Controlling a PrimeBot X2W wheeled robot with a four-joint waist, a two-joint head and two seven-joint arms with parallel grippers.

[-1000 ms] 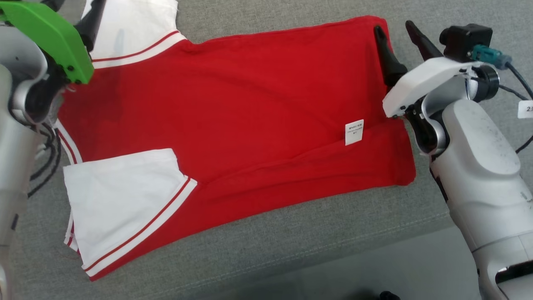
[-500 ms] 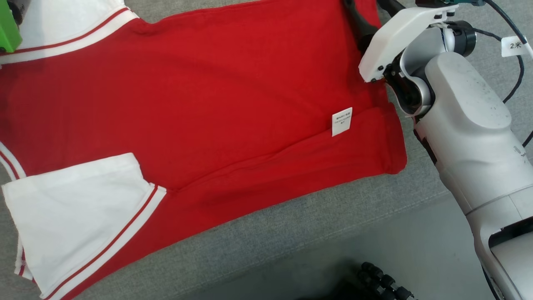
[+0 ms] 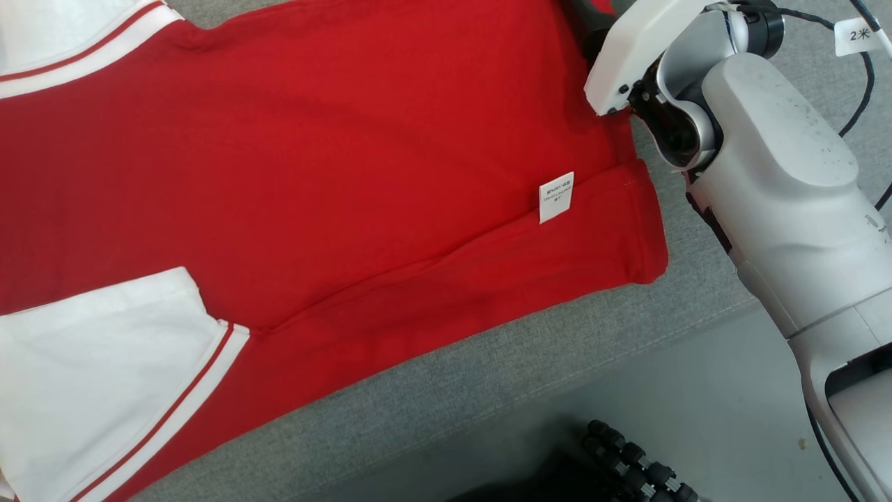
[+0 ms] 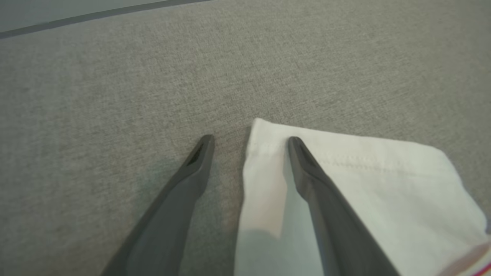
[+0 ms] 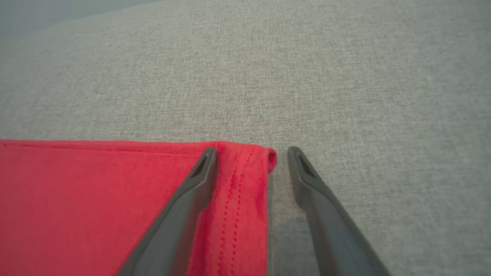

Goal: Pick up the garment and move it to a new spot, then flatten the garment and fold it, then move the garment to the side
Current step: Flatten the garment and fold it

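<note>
Two pincers are standing open over opposite ends of the garment, and neither is holding anything. We are looking down at a red T-shirt (image 3: 348, 153) lying spread flat on a bench (image 3: 488, 390) covered in grey woven fabric. Its white sleeves are pointing toward our left and its hem toward our right. The nearer sleeve (image 3: 90, 376) is lying at the lower left of the head view, with thin red stripes running along its edge.

In the left wrist view, the left pincer (image 4: 250, 140) is spreading its fingers wide across the corner of a white sleeve. One finger is sitting over the white cloth and the other over the bare grey fabric beside it. We cannot tell whether the tips are touching down.

In the right wrist view, the right pincer (image 5: 252, 150) is gaping just as wide, straddling the corner of the stitched red hem (image 5: 238, 199). One finger is lying over the red cloth and the other over the grey fabric just beside the edge.

As for writing, a small white care label (image 3: 556, 197) is lying on the red cloth near the hem, just above a long crease. It is carrying a few lines of grey print too small for us to read. A white tag (image 3: 856, 36) beside the right arm (image 3: 773, 160) is reading "2米".

Below the bench edge we are seeing pale floor (image 3: 732, 432) and part of a black ribbed object (image 3: 634, 464).
</note>
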